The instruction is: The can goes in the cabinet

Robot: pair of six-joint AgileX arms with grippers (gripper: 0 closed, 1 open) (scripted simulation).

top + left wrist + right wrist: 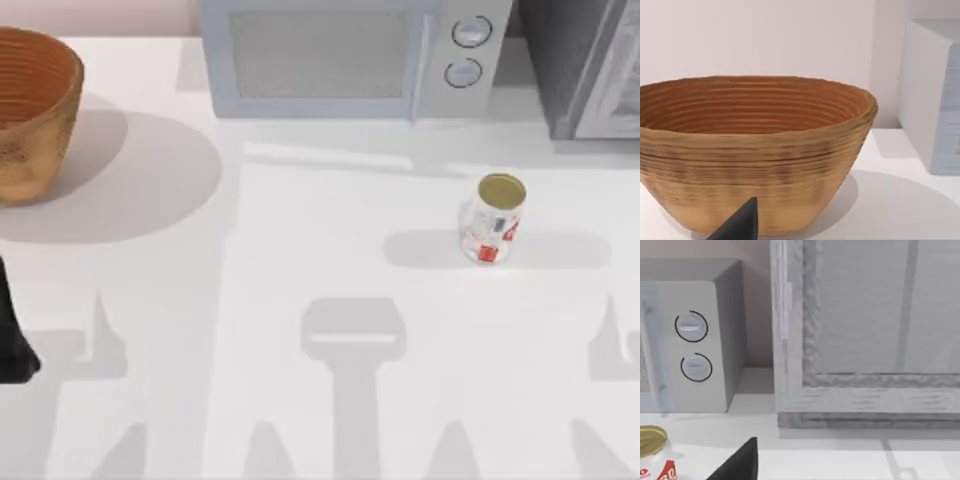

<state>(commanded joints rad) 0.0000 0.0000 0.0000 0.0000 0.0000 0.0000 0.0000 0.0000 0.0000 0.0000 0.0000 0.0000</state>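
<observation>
The can [492, 219] stands upright on the desk [300, 280], in front of the cabinet [580, 70] and toward the microwave [340, 60]. The right arm is judged nearer; the state of either gripper cannot be told.

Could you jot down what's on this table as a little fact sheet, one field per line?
Can: upright on the table's right half, nothing holding it
Cabinet: back right corner, door shut
Microwave: at the back, left of the cabinet
Basket: back left
Left arm: parked at the left edge
Task status: can not yet in the cabinet
</observation>
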